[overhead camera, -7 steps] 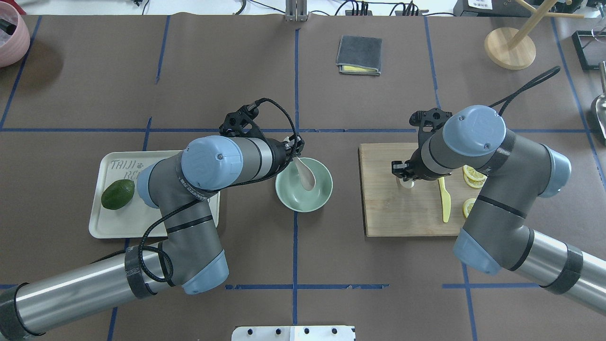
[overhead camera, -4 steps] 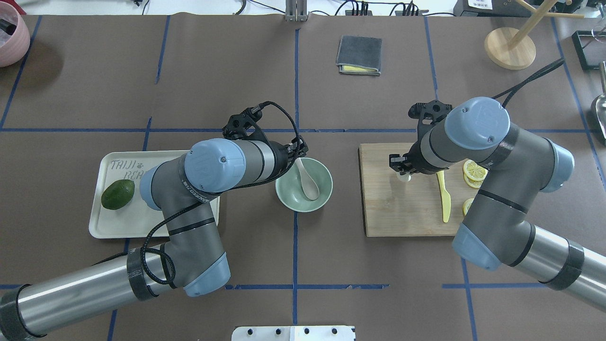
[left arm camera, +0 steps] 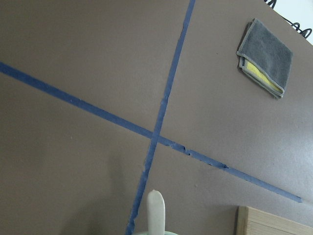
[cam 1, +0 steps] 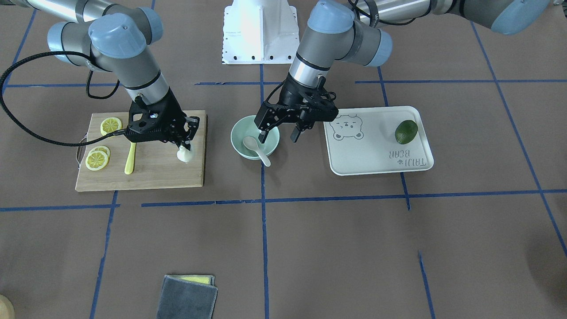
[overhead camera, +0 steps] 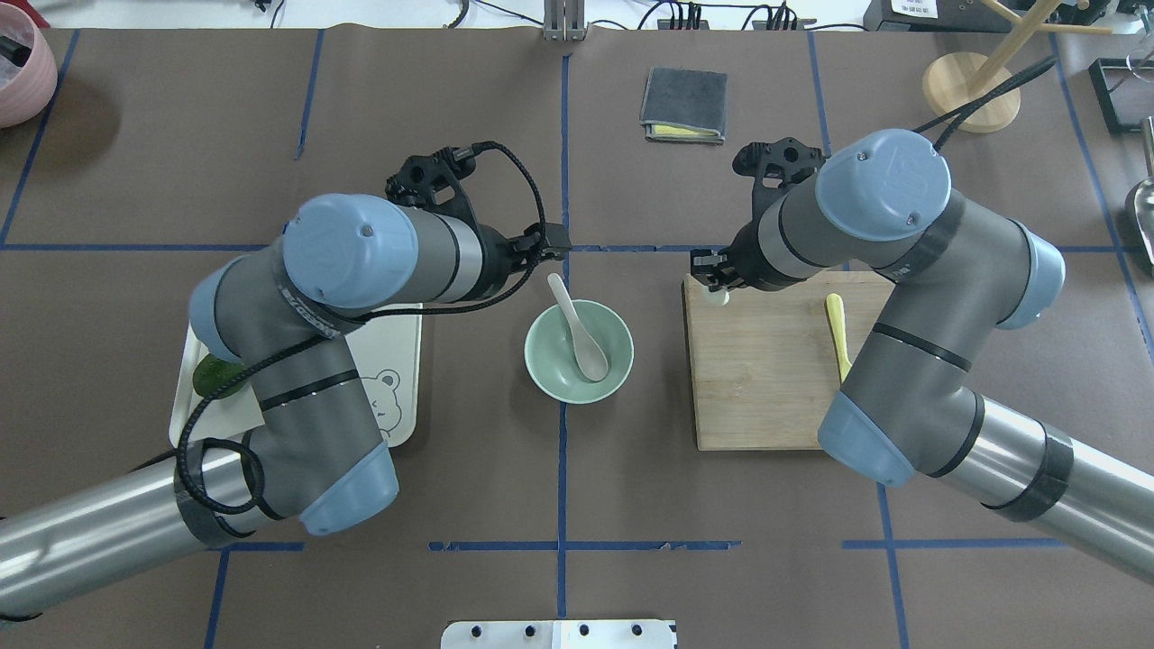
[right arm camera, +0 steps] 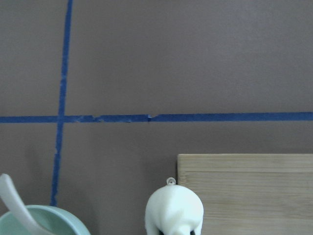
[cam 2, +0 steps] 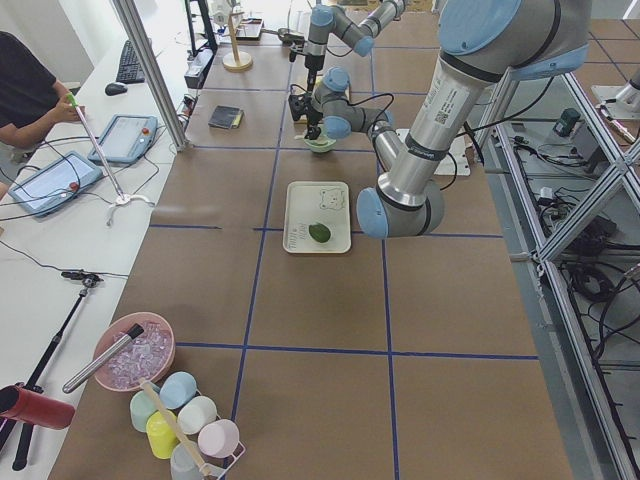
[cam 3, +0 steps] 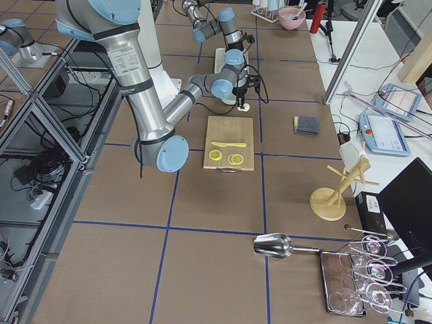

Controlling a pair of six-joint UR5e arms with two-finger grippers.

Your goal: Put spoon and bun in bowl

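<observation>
Since the spoon (overhead camera: 577,329) lies in the bowl (overhead camera: 552,368), scoop down and handle leaning out over the far rim, the first half of the job looks done and the bun (cam 1: 185,155) is the step in hand. My left jaws stand apart and empty, hanging above the bowl's rim on the tray side. My right jaws are clamped on the bun from above, at the corner of the cutting board (cam 1: 146,173) nearest the bowl. The bun seems lifted off the wood, though no view shows the gap plainly. Next, I judge, I must carry the bun sideways across the bare strip of worktop to a spot over the bowl, lower it beside the scoop, and only then part the right jaws. The left arm should draw off toward the tray (cam 1: 376,150) first, or both wrists would crowd the same bowl.
</observation>
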